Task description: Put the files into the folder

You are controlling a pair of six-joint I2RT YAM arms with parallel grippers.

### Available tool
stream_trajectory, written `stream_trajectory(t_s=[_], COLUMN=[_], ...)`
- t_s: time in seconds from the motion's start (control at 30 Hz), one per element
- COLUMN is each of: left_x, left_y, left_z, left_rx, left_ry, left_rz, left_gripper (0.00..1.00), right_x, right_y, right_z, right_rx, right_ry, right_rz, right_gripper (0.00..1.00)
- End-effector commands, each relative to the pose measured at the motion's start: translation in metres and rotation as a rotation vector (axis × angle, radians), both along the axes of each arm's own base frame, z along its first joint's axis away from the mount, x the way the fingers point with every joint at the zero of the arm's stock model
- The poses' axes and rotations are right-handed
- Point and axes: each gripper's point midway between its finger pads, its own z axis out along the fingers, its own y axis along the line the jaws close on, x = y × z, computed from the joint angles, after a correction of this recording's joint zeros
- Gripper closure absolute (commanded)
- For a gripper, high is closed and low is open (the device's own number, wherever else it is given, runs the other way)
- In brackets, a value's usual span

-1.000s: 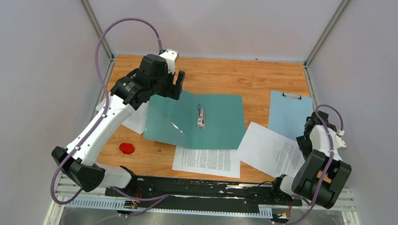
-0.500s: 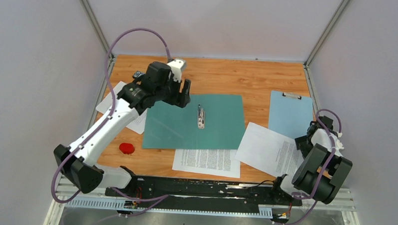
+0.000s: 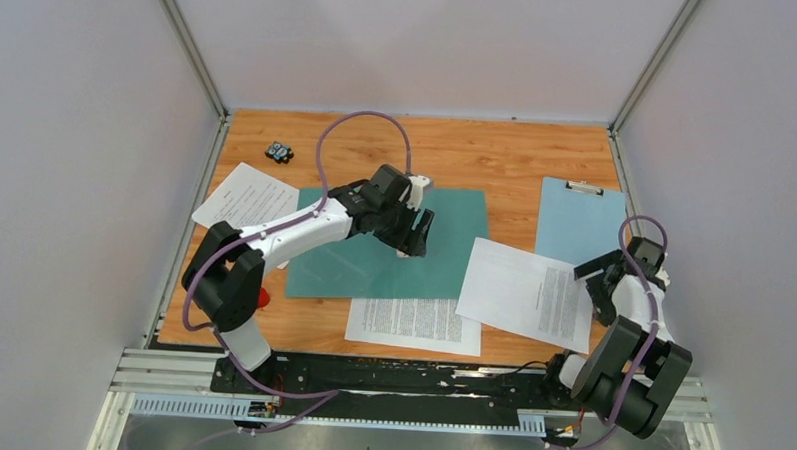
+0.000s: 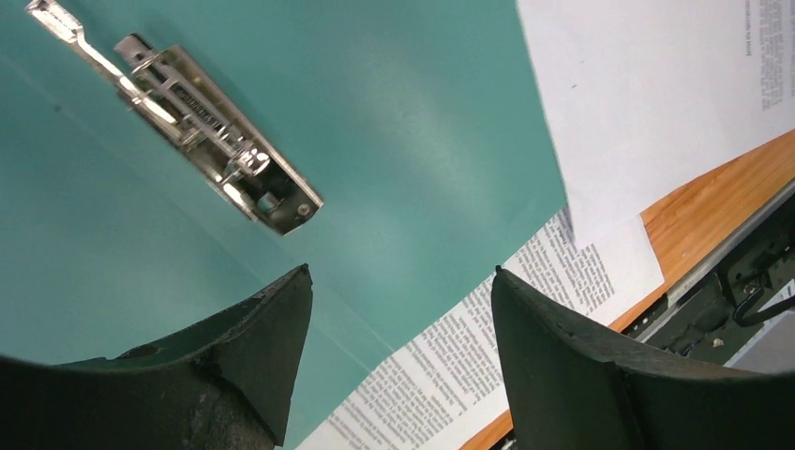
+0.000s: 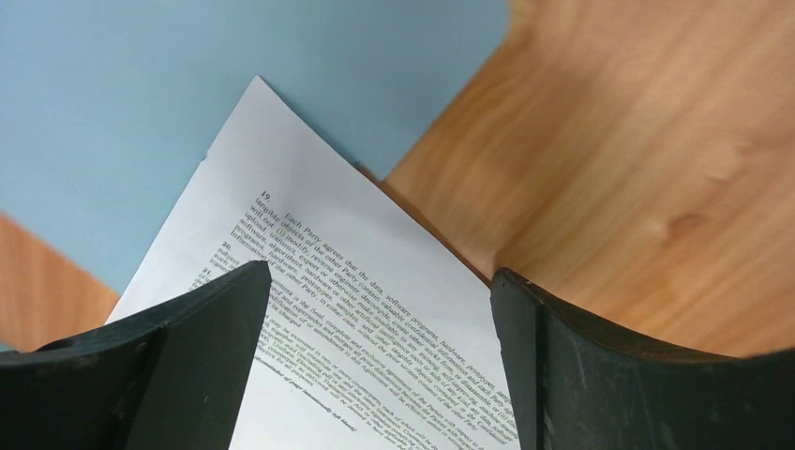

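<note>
Three loose sheets, none filed yet: left sheet (image 3: 243,195) beside the folder (image 3: 353,263), maybe tucked under its left cover, arm blocks that; near sheet (image 3: 414,324) under its front edge; right sheet (image 3: 524,292) overlapping its right cover and the blue clipboard (image 3: 575,226). Folder lies open flat on the wooden table (image 3: 517,159), matte teal card, shiny metal fastener (image 4: 202,131) on the spine. Left gripper (image 4: 401,277) hovers close by the fastener, fingers wide, holding nothing. Right gripper (image 5: 382,281) sits astride a corner of the right sheet, fingers wide, no pinch. Paper looks light, floppy, slick on wood; likely best slid by an edge or pinched at a raised corner.
</note>
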Motion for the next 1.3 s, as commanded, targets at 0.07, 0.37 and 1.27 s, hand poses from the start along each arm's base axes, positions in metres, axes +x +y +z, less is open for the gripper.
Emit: stream_trajectory(t_s=[0.07,0.37,1.27], left_x=[0.005,0.007,0.006], left_y=[-0.046,-0.061,-0.047], left_z=[-0.006,-0.032,-0.077], left_rx=[-0.119,-0.122,-0.022], left_ry=[-0.018,0.011,0.040], left_rz=[-0.060,-0.071,-0.054], left_gripper=[0.23,0.23,0.35], right_x=[0.029,0.048,0.066], right_y=[0.050,0.088,0.109], right_z=[0.008,0.033,0.066], right_rx=[0.168,0.251,0.210], right_ry=[-0.218,-0.428,-0.595], right_rz=[0.198,0.394,0.640], right_gripper=[0.12,0.16,0.15])
